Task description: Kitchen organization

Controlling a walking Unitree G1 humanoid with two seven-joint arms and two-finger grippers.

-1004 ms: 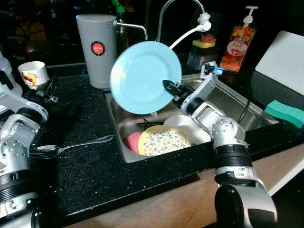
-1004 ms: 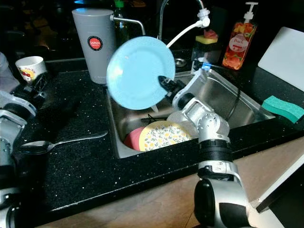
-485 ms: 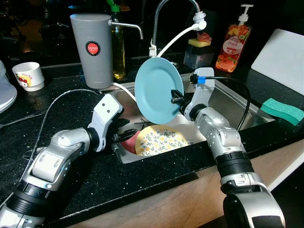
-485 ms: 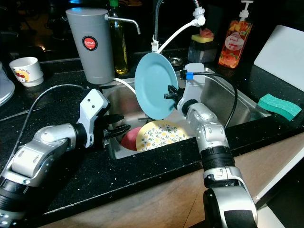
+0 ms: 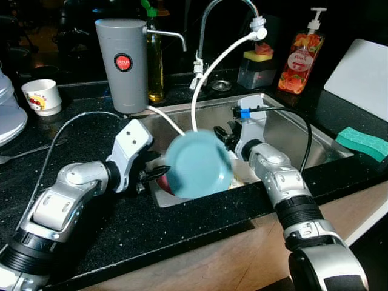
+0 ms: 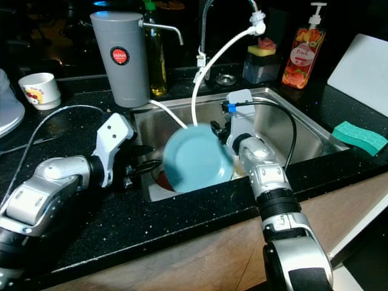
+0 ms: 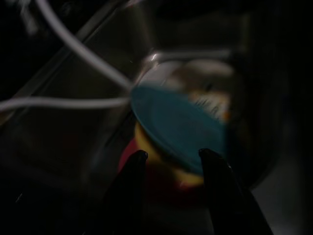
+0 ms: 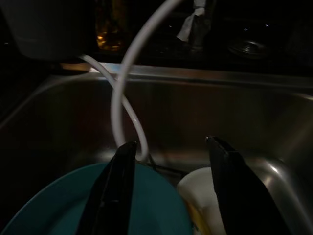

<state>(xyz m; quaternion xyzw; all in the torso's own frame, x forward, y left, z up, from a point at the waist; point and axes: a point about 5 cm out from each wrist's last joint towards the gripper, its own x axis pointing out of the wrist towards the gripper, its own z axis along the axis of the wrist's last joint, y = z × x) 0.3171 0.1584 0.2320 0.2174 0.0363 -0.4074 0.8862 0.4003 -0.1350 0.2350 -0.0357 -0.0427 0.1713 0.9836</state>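
A light blue plate [image 5: 199, 162], blurred, lies tilted in the steel sink [image 5: 285, 130] on top of the other dishes. It covers most of the yellow floral plate [image 7: 145, 145]. A red dish [image 5: 162, 183] peeks out at its left edge, and a white bowl [image 8: 200, 188] sits beside it. My right gripper [image 8: 171, 143] hangs open just above the blue plate's far rim, holding nothing. My left gripper [image 7: 172, 152] is open at the sink's left edge, pointing at the stacked plates without touching them.
A white hose [image 5: 206, 73] runs from the tap into the sink. Behind stand a grey dispenser [image 5: 123, 63], a soap bottle [image 5: 298, 57] and a cup [image 5: 42, 97]. A green sponge [image 5: 362, 140] and a white board [image 5: 364, 73] lie right.
The blue plate, held upright in my right gripper half a second ago, has dropped at a tilt over the floral plate. The right gripper has opened. The left gripper has moved to the sink's left edge.
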